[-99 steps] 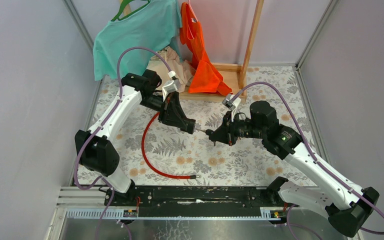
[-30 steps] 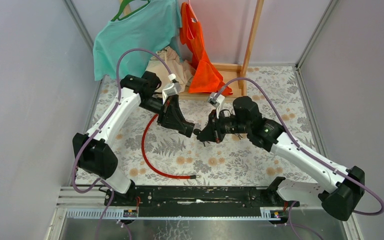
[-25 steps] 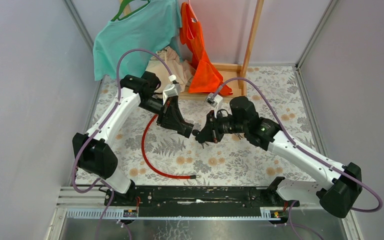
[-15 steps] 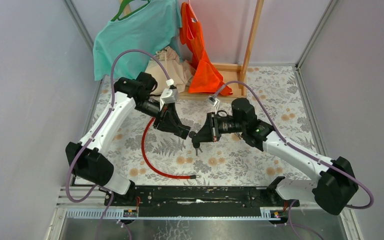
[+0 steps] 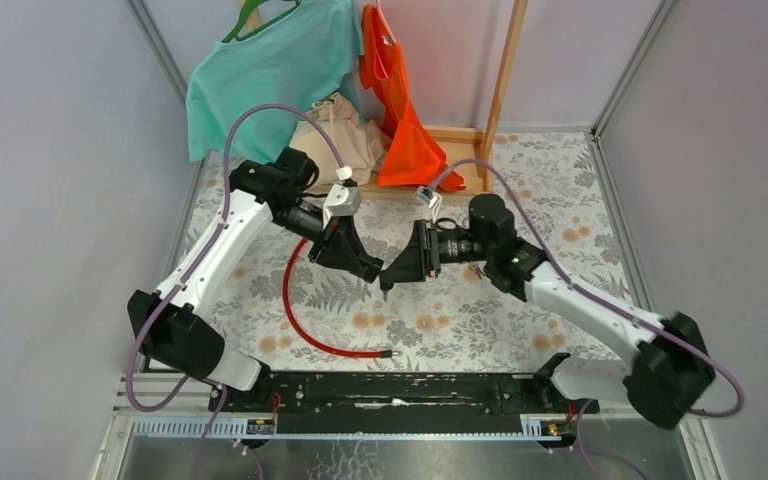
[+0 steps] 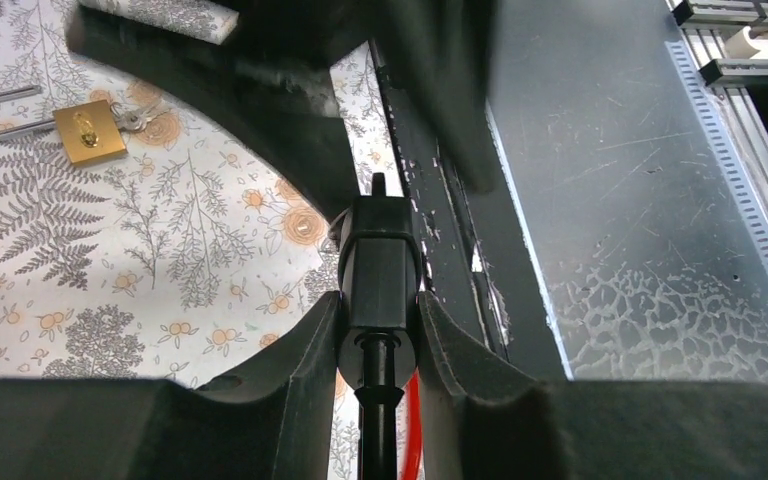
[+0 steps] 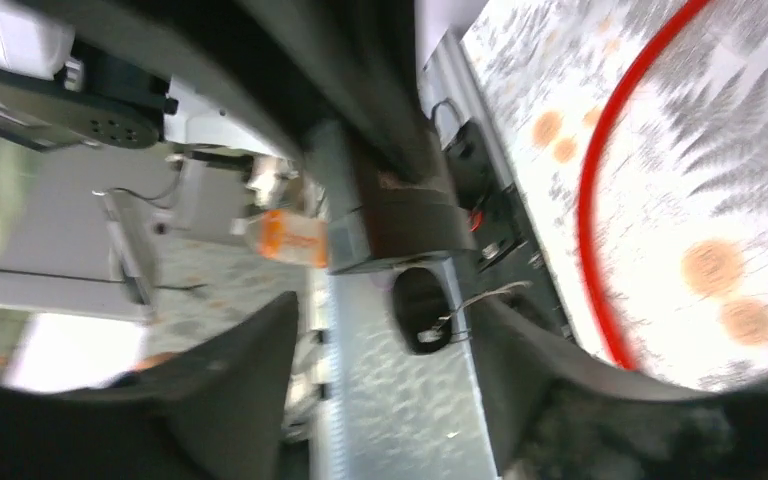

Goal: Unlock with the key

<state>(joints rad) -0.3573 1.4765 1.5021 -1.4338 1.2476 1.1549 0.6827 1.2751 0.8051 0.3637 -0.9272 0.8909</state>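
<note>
Clamping the black lock head (image 6: 378, 250) of the red cable (image 5: 286, 295) between the left fingers (image 6: 305, 360), raised above the floral desk (image 5: 480, 320) with its free end pointing toward the right fingers (image 7: 245, 370); standing those right fingers apart, with the key's black head between them, just beside that end in the top view. Showing a thin stub (image 6: 377, 183) at the tip of the lock head, possibly the key seated in the keyway, though too small to tell. Judging the step in hand as turning the key: closing the right fingers squarely on the flat of the key, lining the wrist axis up with the keyway, twisting without pushing sideways, and bracing the lock head firmly against rotation on the left side. Leaving aside the brass padlock (image 6: 90, 132) lying on the desk, well apart from the lock head
</note>
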